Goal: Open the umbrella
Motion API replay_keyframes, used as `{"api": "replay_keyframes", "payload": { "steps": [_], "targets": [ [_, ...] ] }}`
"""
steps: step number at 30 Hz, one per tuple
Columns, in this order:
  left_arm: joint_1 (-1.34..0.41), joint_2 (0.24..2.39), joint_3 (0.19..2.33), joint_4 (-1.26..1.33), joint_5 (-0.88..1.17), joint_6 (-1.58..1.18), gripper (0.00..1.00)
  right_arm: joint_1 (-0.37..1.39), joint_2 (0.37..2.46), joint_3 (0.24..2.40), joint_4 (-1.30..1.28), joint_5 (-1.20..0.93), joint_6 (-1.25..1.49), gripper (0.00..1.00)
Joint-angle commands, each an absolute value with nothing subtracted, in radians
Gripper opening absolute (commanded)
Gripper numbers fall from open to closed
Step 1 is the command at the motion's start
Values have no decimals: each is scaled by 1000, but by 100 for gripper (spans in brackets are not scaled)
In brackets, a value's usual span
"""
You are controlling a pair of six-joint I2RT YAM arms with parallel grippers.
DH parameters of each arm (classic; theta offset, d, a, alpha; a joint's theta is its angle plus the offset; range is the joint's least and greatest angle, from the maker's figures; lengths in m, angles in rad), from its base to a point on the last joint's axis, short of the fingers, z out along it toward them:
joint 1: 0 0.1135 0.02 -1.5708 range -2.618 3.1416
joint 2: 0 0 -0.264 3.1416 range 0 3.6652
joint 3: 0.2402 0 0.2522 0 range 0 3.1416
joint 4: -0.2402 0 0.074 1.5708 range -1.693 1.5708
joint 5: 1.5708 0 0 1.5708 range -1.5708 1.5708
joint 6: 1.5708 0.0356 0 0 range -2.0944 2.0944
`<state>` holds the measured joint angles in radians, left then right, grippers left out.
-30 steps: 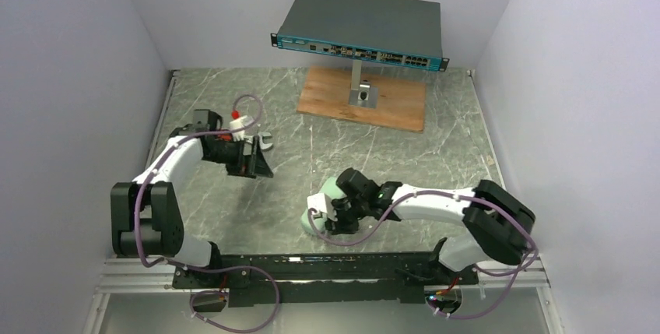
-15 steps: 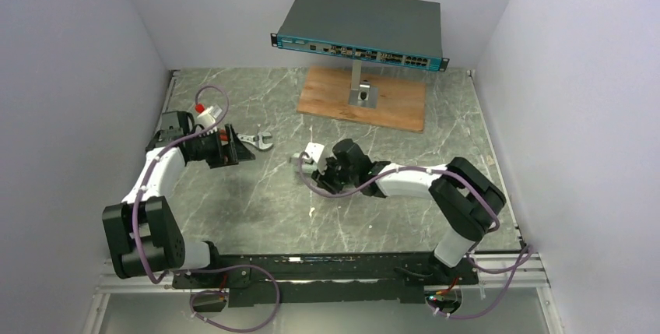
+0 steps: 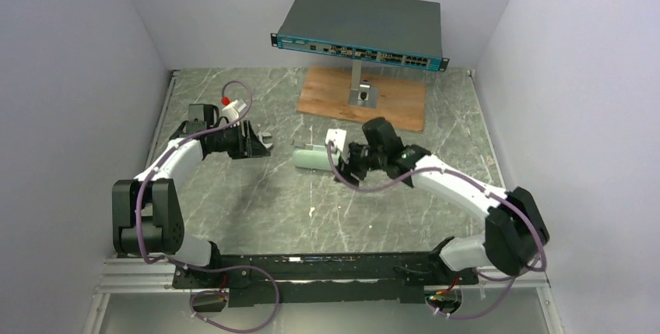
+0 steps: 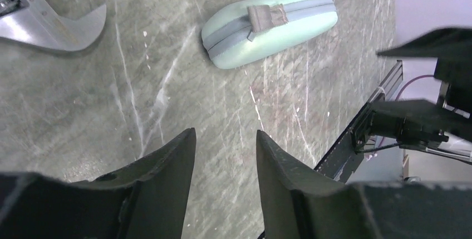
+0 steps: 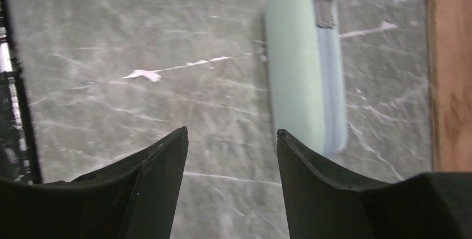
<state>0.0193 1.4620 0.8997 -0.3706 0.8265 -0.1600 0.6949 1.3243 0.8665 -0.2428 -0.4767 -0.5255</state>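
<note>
No umbrella in view; case (image 3: 311, 158) lies lengthwise left to right, nearer the right gripper (image 5: 231, 133) than the left gripper (image 4: 225, 133), both parted and empty.

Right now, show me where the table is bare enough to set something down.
Widest bare tabletop: between the mint-green case and the base rail. Also bare: the far side, between the left arm and the wooden board. Crowded: the middle line, where left gripper, wrench, case and right gripper sit close together.
</note>
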Motion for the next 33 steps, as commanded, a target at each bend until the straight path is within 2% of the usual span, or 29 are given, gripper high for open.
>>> {"api": "replay_keyframes", "payload": {
  "steps": [1,8,13,18,21,25,28,31,33],
  "targets": [
    [21,1465,961,-356,862,-143,46,604,1461,1026,-308,-544,-542,64],
    [28,1437,964,-427,826,-85,43,551,1669,1224,-333,-561,-552,68],
    [37,1419,972,-457,809,-49,49,549,1830,1369,-349,-552,-561,79],
    [61,1409,978,-457,825,-61,52,524,2024,1542,-421,-568,-565,83],
    [77,1402,980,-471,868,-23,54,514,2067,1583,-453,-586,-611,83],
    [78,1340,912,-373,902,-26,61,513,2105,1602,-599,-661,-766,76],
    [78,1269,861,-275,922,-23,68,514,2122,1589,-741,-693,-928,66],
    [65,1207,858,-319,949,170,72,510,2120,1574,-869,-721,-1086,49],
    [35,1167,874,-433,931,388,73,510,2110,1570,-939,-742,-1180,43]
  ]
}}
